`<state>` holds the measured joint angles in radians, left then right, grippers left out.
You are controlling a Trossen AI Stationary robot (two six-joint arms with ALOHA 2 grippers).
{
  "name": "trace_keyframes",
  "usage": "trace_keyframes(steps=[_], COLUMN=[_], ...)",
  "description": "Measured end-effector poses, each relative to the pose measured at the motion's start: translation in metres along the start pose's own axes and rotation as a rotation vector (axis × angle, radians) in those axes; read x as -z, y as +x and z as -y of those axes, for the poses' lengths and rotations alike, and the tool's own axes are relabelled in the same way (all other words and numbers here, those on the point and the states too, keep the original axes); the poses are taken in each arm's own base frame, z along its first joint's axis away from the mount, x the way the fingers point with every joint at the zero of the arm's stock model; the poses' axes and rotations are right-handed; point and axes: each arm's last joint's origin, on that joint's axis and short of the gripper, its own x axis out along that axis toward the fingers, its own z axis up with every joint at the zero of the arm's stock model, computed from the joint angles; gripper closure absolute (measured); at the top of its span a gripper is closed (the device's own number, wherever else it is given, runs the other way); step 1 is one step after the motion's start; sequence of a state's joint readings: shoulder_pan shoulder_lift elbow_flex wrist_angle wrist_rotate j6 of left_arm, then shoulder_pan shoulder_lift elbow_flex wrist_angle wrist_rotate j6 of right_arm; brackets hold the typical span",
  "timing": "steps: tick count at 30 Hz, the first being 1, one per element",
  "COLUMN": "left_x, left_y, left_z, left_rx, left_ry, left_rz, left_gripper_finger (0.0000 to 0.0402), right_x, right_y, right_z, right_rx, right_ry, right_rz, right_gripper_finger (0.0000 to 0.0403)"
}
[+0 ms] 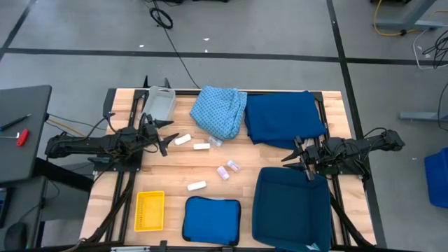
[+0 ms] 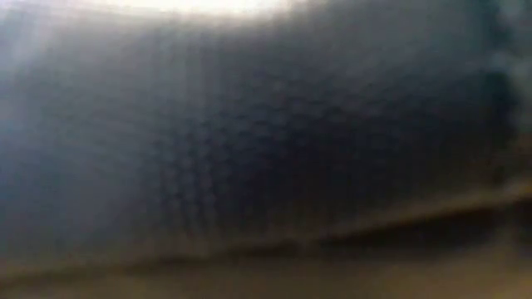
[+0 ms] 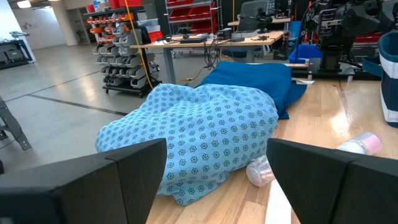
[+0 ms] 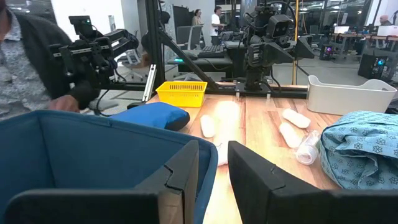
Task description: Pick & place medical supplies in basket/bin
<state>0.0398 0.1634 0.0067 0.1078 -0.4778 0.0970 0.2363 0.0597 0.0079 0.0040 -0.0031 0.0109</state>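
Several small white and pale pink packets [image 1: 201,146] lie loose on the wooden table between my arms. A light blue patterned cloth [image 1: 219,110] and a larger dark blue cloth [image 1: 283,117] lie bunched at the far side. The grey tray [image 1: 159,103] stands at the far left, the yellow mesh basket [image 1: 149,210] at the near left, and the dark blue bin [image 1: 290,206] at the near right. My left gripper [image 1: 164,136] hovers level and open, facing the patterned cloth [image 3: 199,137]. My right gripper [image 1: 297,155] hovers level beside the bin's wall [image 4: 93,149], its fingers a narrow gap apart with nothing between them.
A flat blue pad [image 1: 211,220] lies at the near edge between basket and bin. A clear roll [image 3: 261,171] rests against the patterned cloth's edge. A person [image 4: 25,62] stands beyond the table's left side. The low view is blocked by something dark and blurred.
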Motion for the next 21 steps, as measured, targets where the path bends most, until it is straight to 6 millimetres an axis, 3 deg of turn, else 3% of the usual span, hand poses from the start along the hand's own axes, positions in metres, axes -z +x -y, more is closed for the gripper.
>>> trace_keyframes(steps=[13,21], left_x=[0.0000,-0.0002], left_y=[0.0000,0.0000], left_z=[0.0000,0.0000], left_rx=[0.000,0.000], left_ry=[0.005,0.181], left_rz=[0.000,0.002], left_gripper_finger=[0.0122,0.0122], right_x=[0.0000,-0.0057], right_y=[0.0000,-0.0002], right_z=[0.0000,0.0001], right_rx=[0.000,0.003], right_ry=[0.000,-0.023], right_rz=[0.000,0.061], right_gripper_finger=[0.0309,0.0309])
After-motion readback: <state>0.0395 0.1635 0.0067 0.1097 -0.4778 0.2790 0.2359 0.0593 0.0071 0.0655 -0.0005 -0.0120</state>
